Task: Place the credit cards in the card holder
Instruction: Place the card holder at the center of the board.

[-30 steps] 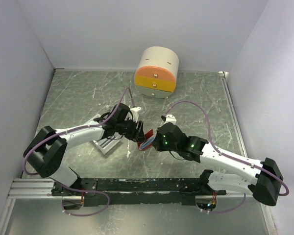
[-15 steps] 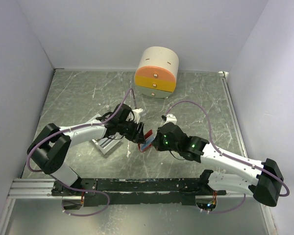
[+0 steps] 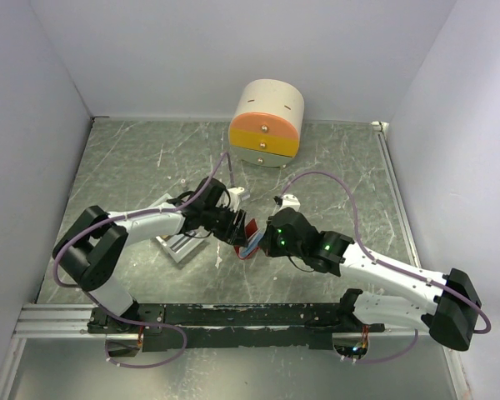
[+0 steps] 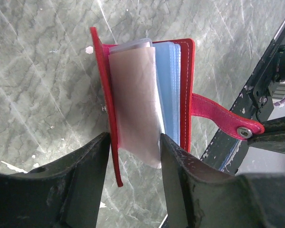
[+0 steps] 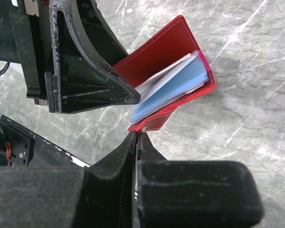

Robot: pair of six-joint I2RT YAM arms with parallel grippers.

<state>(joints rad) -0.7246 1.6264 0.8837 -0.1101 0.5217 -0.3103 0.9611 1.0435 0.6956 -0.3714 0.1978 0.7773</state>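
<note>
Pinches the red snap strap of the card holder [image 5: 156, 47] in the closed right pincer [image 5: 137, 135], near the middle of the tabletop [image 3: 150, 158]. Straddles one cover and the tan sleeve [image 4: 135, 95] with the half-spread left pincer [image 4: 133, 142]; cannot tell whether gripping.

Right tool [image 5: 137, 134] pinched shut; left tool [image 4: 134, 137] half-spread, possibly gripping.

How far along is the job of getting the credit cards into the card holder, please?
Done: the card holder is open, strap unsnapped. In hand: the right gripper pinches the red snap strap; the left gripper straddles one cover and the tan sleeve, grip unclear. Left: no credit card shows in either gripper, and the sleeves' contents cannot be told, so loading looks ahead.
</note>
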